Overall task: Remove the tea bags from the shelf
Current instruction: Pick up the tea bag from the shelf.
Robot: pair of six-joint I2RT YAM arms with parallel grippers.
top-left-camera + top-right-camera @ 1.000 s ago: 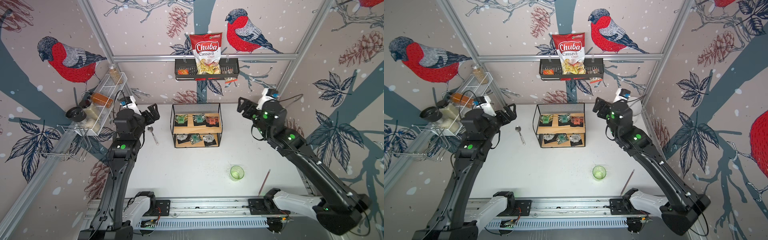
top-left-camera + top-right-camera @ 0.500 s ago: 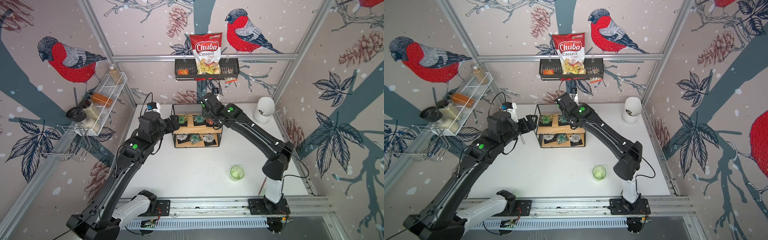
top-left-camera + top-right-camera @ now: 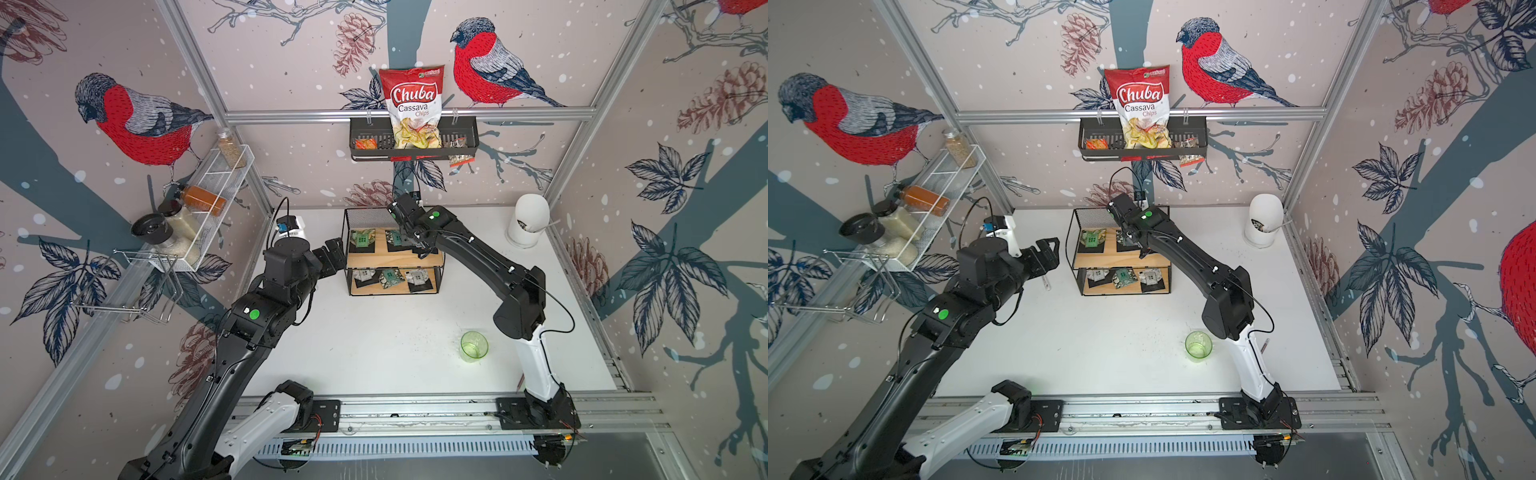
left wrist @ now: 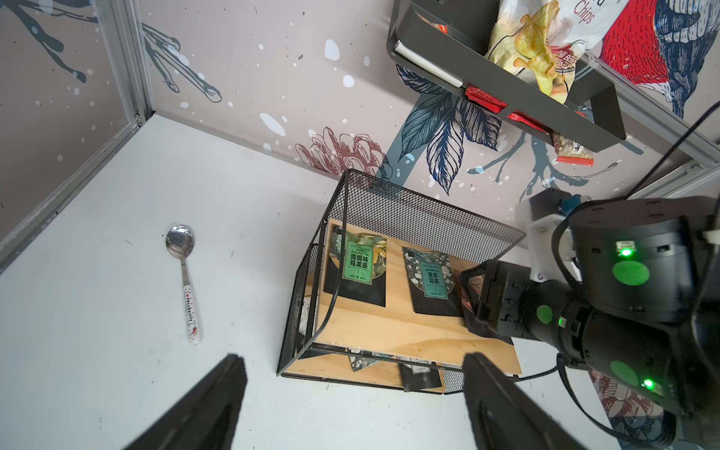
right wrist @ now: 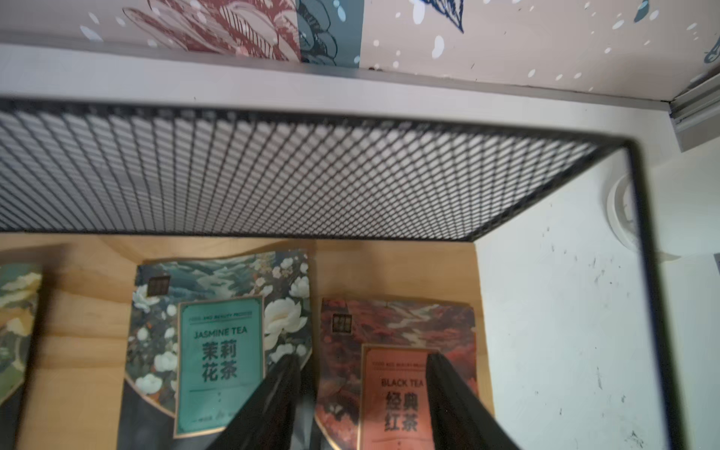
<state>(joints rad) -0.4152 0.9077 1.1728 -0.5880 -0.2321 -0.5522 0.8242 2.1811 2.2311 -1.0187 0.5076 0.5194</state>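
Jaws of the right gripper (image 5: pixel 361 358) parted, with a clear gap between them and nothing clamped, lowered over the left part of the black tea sachet (image 5: pixel 397 323); one fingertip (image 5: pixel 286 374) at the seam between that sachet and the jasmine sachet (image 5: pixel 218 350), its partner on the orange label. Both sachets flat on the upper board of the shelf (image 3: pixel 392 259), close to the mesh back, with the oolong sachet (image 4: pixel 360 261) at the far end of the same board (three tea bags up top). Three more on the lower board: a white-grey sachet (image 3: pixel 365 274), a green sachet (image 3: pixel 390 277) and another pale sachet (image 3: pixel 417 276).

Jaws of the left gripper (image 4: pixel 350 409) spread wide and empty, hanging just beside the shelf's end, apart from the frame in the top right view. Near it on the tabletop (image 3: pixel 374 345), a spoon (image 4: pixel 183 272). Well apart from the shelf, a green cup (image 3: pixel 473 345) towards the front and a white container (image 3: pixel 528 224) at the back corner.
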